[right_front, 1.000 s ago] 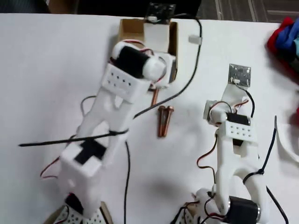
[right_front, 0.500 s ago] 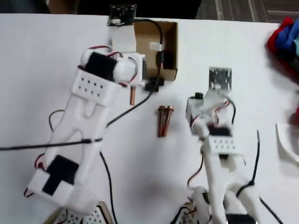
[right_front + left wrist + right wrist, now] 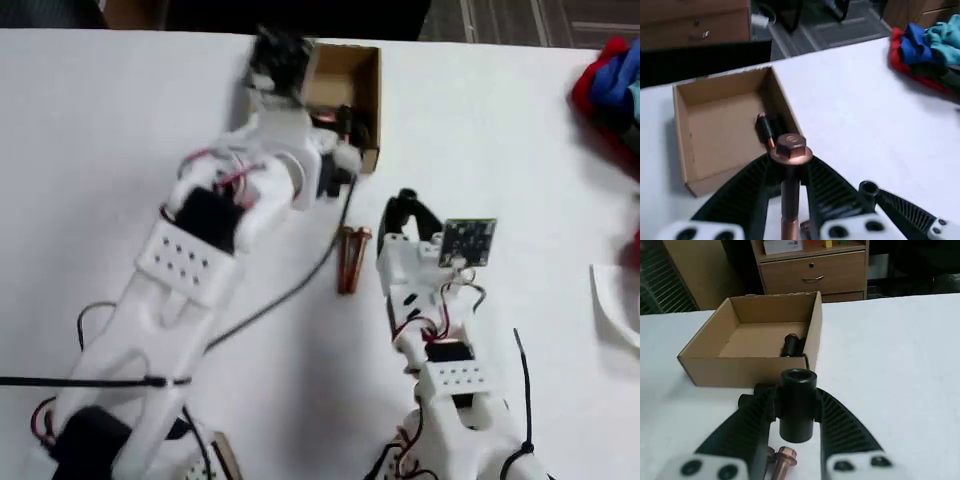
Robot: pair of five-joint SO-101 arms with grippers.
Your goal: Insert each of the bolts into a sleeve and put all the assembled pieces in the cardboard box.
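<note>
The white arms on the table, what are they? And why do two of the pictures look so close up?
They are two small robot arms, side by side at a white table. One picture comes from a camera up high, looking down on both arms. The other two come from little cameras on each arm's wrist, so you look along its black jaws. On the left arm the jaws hold a copper bolt by its stem. On the right arm the jaws hold a black sleeve, a short tube that the bolt slides into. Nearby sits an open cardboard box with two finished pieces inside, each a bolt already in its sleeve. Two more bolts lie side by side on the table between the arms.
</note>
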